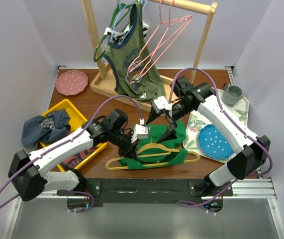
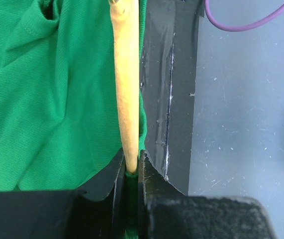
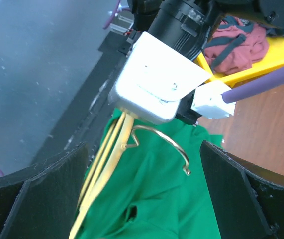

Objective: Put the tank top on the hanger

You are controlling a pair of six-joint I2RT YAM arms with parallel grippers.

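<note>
The bright green tank top [image 1: 174, 137] is held up over the table near the front edge. The yellow-orange hanger [image 1: 154, 148] lies across it, with its ends sticking out left and right. My left gripper [image 1: 131, 150] is shut on the hanger's bar [image 2: 124, 89], with a fold of the tank top [image 2: 47, 99] pinched in the jaws too [image 2: 131, 167]. My right gripper [image 1: 160, 125] is open and empty, hovering above the top. In the right wrist view its wide-open fingers [image 3: 37, 199] flank the hanger's hook [image 3: 166, 144] and the green fabric [image 3: 161, 204].
A wooden rack [image 1: 201, 7] at the back holds an olive printed top [image 1: 132, 59], pink hangers [image 1: 161, 40] and a dark green hanger [image 1: 101, 49]. A pink plate [image 1: 71, 82] and a yellow bin [image 1: 77, 108] of clothes are on the left. A blue plate [image 1: 215, 141], a floral tray [image 1: 241, 112] and a grey cup [image 1: 232, 93] are on the right.
</note>
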